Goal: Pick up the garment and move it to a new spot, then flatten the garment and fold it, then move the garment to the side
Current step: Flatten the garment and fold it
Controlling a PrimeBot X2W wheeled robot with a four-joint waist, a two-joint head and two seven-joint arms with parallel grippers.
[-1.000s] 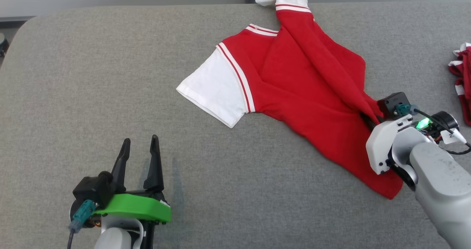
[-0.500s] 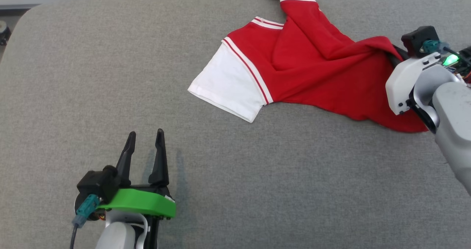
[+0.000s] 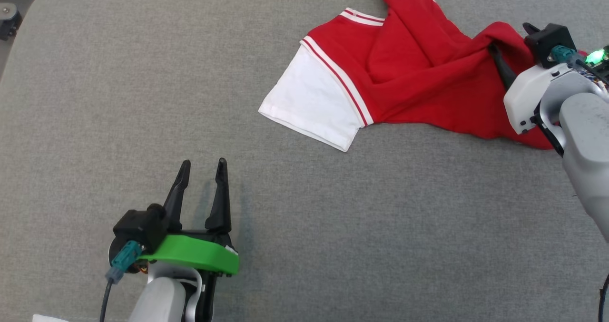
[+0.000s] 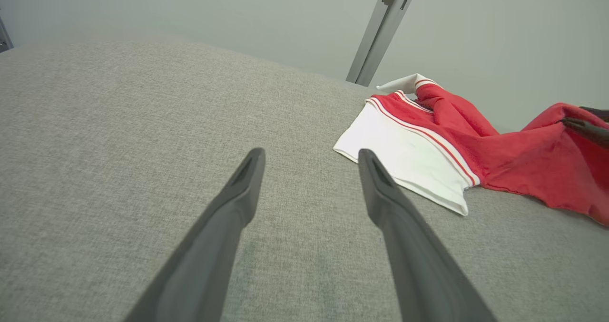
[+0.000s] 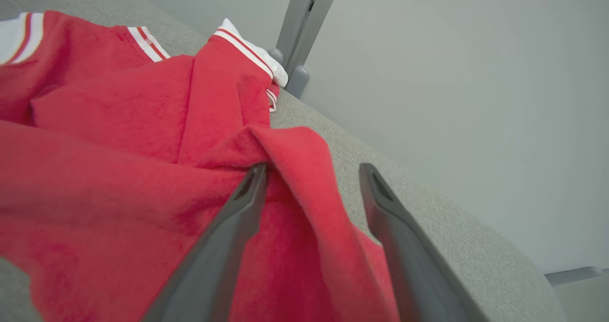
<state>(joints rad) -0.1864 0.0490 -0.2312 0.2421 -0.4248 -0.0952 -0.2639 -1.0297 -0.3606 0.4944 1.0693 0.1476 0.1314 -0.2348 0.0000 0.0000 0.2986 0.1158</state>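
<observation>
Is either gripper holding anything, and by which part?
Nothing held: left gripper and right gripper are open; a shirt fold drapes between the right one's fingers.

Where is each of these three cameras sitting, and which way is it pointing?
Head view: on the robot's head, facing down at the grey surface and red-and-white shirt; left pincer lower left, right pincer and pale forearm at right.
Left wrist view: on the left wrist, facing low along its two spread fingers toward the shirt.
Right wrist view: on the right wrist, along its spread fingers, red cloth between them.
Both wrist views share the far white sleeve and grey post.
</observation>
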